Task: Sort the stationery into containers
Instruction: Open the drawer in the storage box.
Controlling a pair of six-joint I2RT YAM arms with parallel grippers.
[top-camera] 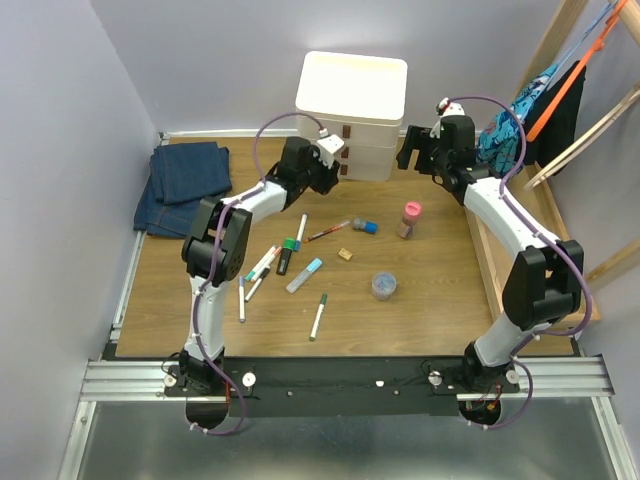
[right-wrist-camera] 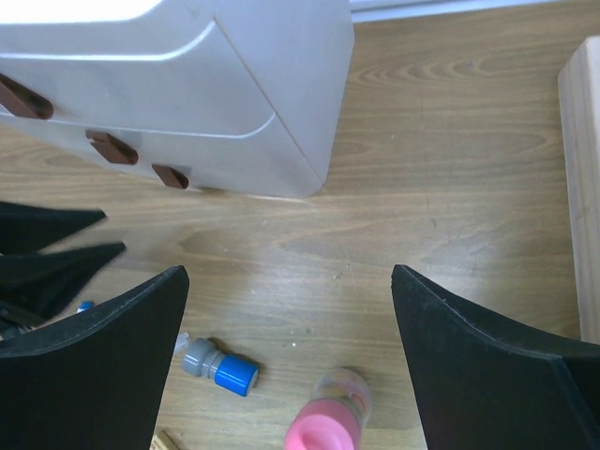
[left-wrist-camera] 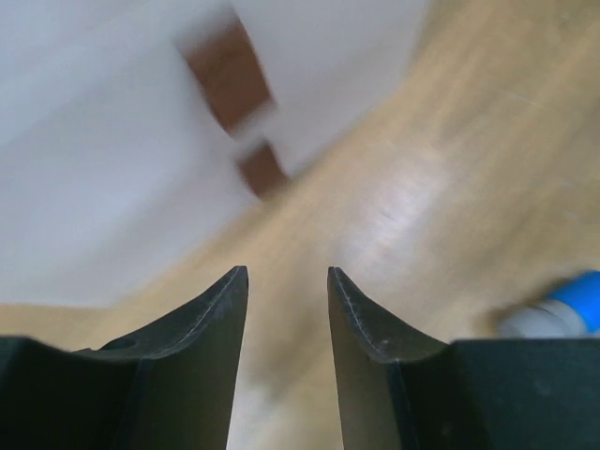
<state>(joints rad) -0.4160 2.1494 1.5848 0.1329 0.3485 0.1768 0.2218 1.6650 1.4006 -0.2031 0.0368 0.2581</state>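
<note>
Wooden table with all the visible stationery lying loose on it and none visibly sorted, so the task appears to stand at its opening step. Cream-white plastic three-drawer cabinet at the far middle: its small brown handles sit flush, so the drawers look shut and their contents are hidden. Folded blue jeans in the far left corner, well apart from the work. Left arm reaches to the cabinet front, its jaws narrowly parted near the handles with nothing between them. Right arm hangs beside the cabinet's right wall, its jaws spread wide and empty. Shallow wooden tray along the right edge. Pink-capped bottle and small clear round jar lie to the right. Centre-left are a grey tube with a blue cap, a black marker with a green cap, a pale-blue highlighter and slim white pens. Tan eraser block lies among them. The shut drawers are the chief obstacle, and the bunched pens may resist single picking.
</note>
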